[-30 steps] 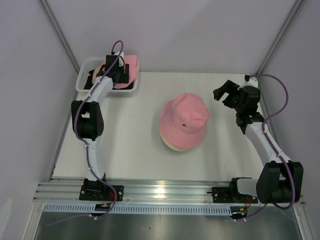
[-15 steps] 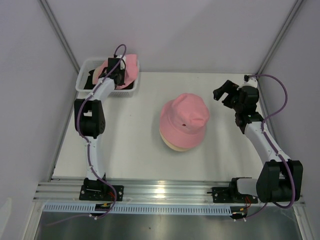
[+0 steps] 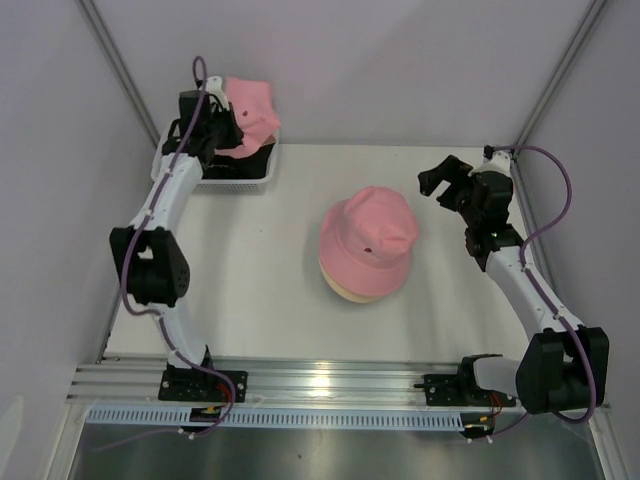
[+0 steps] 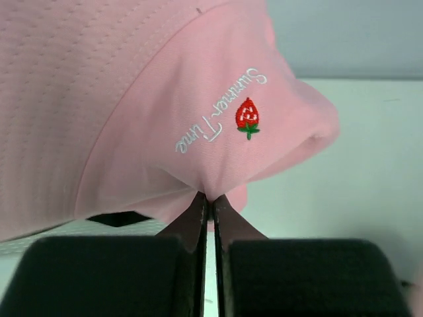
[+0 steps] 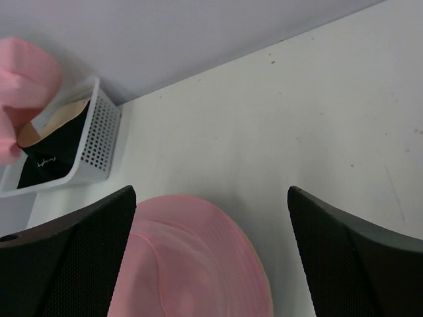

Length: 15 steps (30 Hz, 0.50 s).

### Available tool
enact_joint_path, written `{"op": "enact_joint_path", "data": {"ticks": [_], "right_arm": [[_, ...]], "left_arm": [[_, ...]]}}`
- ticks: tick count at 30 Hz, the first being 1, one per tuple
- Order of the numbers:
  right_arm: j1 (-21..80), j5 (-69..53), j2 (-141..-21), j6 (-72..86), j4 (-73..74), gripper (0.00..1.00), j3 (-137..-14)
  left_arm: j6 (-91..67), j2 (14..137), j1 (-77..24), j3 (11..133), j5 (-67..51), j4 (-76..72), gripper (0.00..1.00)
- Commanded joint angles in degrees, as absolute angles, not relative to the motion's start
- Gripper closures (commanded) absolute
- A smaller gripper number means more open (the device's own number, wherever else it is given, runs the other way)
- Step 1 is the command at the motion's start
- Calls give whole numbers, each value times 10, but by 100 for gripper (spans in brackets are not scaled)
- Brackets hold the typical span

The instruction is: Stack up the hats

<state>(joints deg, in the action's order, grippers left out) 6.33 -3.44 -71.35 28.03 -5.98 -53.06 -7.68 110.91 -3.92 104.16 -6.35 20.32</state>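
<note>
My left gripper [image 3: 228, 120] is shut on a pinch of fabric of a pink hat [image 3: 250, 104] and holds it above the white basket [image 3: 228, 180]. In the left wrist view the closed jaws [image 4: 209, 197] pinch that hat [image 4: 152, 92], which bears a strawberry mark. A black hat [image 5: 47, 157] and a cream hat [image 5: 54, 121] lie in the basket [image 5: 99, 146]. In the middle of the table a second pink hat [image 3: 368, 232] sits on a cream hat [image 3: 358, 293]. My right gripper [image 3: 444, 180] hangs open to the right of this stack and behind it.
The white tabletop [image 3: 260, 290] is bounded by grey walls at the back and both sides. The basket stands in the far left corner. An aluminium rail [image 3: 330, 380] carrying both arm bases runs along the near edge.
My left gripper has shut on the pink hat in the basket and lifted it upward; the left arm has stretched out. The right gripper has shifted slightly left, still open.
</note>
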Motion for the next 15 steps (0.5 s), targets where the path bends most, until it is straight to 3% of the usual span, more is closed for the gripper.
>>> {"op": "enact_joint_path", "data": {"ticks": [1, 9, 15], "right_arm": [[77, -47, -714, 280, -106, 0, -553], [73, -97, -685, 280, -182, 1, -548], [50, -176, -651, 333, -285, 1, -514]], "left_arm": [[-209, 983, -40, 1012, -270, 150, 99], [-457, 904, -83, 917, -508, -83, 99], [-615, 918, -159, 918, -590, -225, 99]]}}
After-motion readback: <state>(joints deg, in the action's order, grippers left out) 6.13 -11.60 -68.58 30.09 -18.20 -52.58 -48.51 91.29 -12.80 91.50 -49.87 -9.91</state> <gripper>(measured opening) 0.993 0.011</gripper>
